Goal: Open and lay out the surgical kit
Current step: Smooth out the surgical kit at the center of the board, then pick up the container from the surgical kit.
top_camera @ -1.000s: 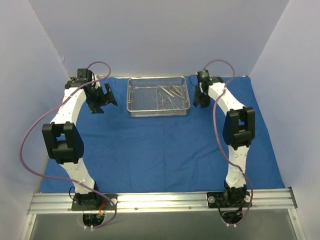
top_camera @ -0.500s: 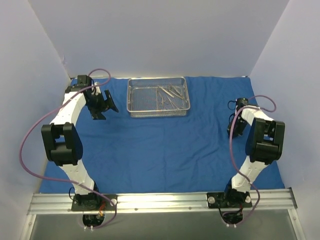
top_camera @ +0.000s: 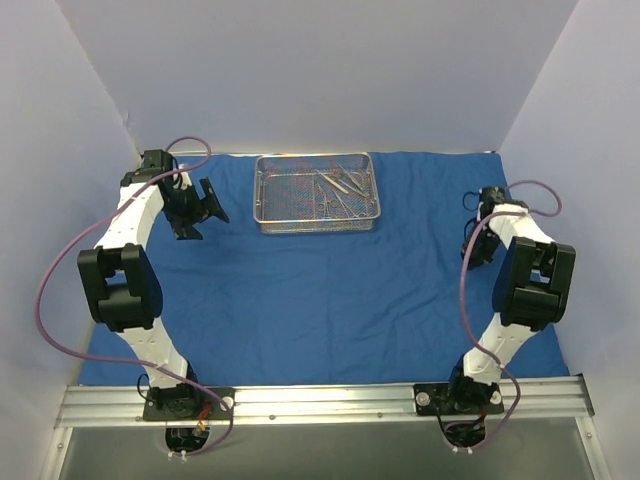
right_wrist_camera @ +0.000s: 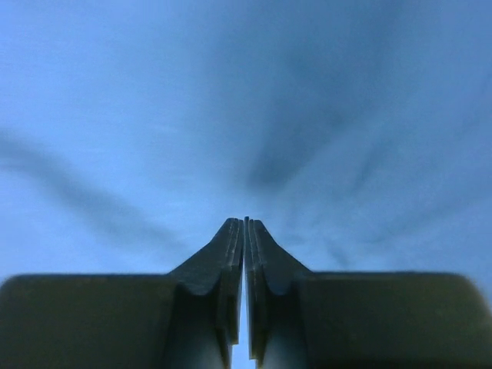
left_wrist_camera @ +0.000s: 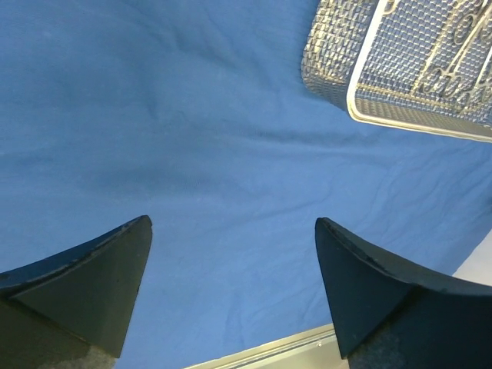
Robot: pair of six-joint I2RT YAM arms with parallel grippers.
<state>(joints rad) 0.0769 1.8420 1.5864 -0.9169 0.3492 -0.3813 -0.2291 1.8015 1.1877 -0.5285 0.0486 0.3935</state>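
Note:
The royal-blue cloth wrap point(top_camera: 330, 290) lies spread flat over the table. The silver wire-mesh tray point(top_camera: 268, 195) stands on it at the back centre, with several slim steel instruments point(top_camera: 340, 188) lying in its right half. My left gripper point(top_camera: 200, 205) is open and empty over the cloth, left of the tray. In the left wrist view point(left_wrist_camera: 233, 221) the tray's corner point(left_wrist_camera: 330, 58) shows at top right. My right gripper point(top_camera: 478, 245) is at the cloth's right side. In the right wrist view point(right_wrist_camera: 246, 221) its jaws are shut, tips close to the blurred cloth point(right_wrist_camera: 154, 115).
White walls enclose the table on the left, back and right. A metal rail point(top_camera: 320, 400) with both arm bases runs along the near edge. A strip of bare table edge point(left_wrist_camera: 261, 350) shows beyond the cloth in the left wrist view.
My right arm has swung from beside the tray's right end out to the cloth's right edge. My left gripper has shifted slightly left. The tray has stayed put.

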